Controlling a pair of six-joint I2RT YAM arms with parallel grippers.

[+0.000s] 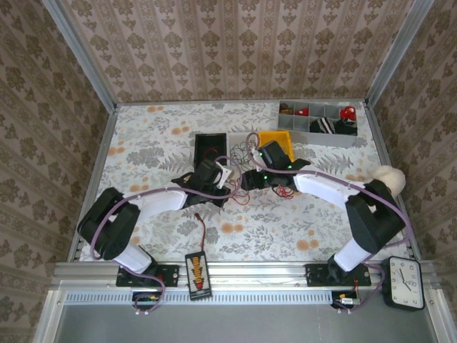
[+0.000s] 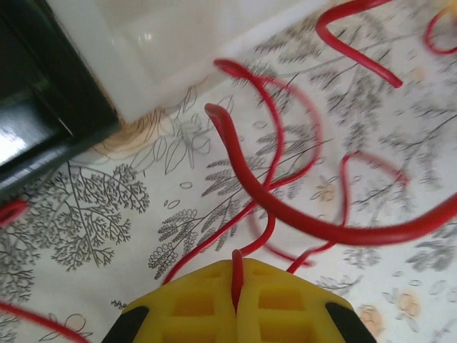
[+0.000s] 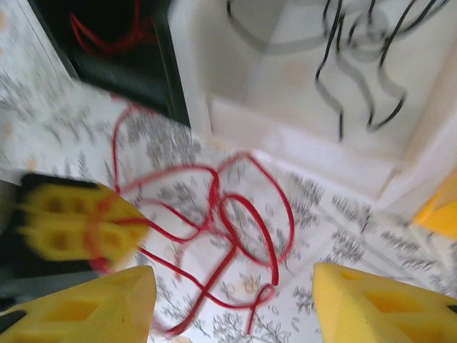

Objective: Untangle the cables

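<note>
Two grippers on one red tangle. Nearest, left gripper pinched shut on a single strand of the red cables, loose on the table just beyond; right gripper wide, empty, hovering above. Farther, black bin and white bin with black cables. Mid-separation, likely: next, pin the remaining loops and draw the strand clear slowly.
</note>
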